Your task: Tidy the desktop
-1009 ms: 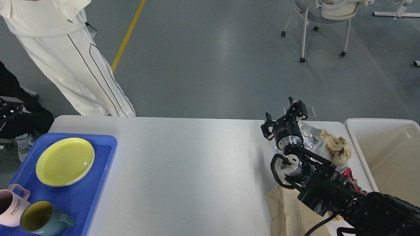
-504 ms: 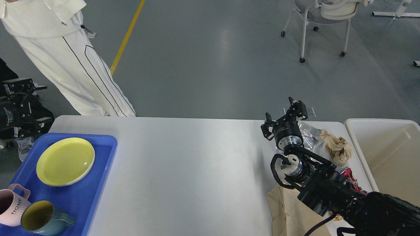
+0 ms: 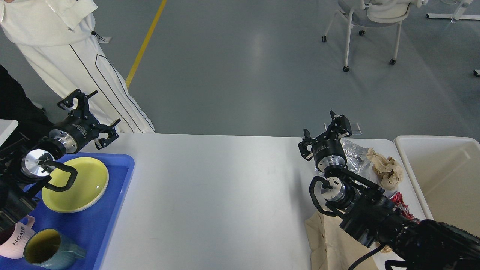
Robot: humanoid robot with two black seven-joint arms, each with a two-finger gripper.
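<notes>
My right gripper (image 3: 325, 132), fingers apart and empty, hovers at the desktop's (image 3: 217, 187) far right, with crumpled brown paper (image 3: 386, 168) just to its right, beside the cream bin (image 3: 442, 165)

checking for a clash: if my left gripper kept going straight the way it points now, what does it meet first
Probably the person's white trousers by the table's far left corner; the open left gripper points away and slightly down towards them, though depth is unclear.

A pale grey-white tabletop (image 3: 217, 195) carries a bright blue tray (image 3: 93, 225) at near left. On it sit a yellow plate (image 3: 80, 187), a teal mug (image 3: 48, 251) with a yellow inside and a pink mug (image 3: 15, 245) lettered HOME. At right, a tan crumpled paper (image 3: 386, 168), a silver wrapper (image 3: 354, 152) and a cream bin (image 3: 442, 176).
</notes>
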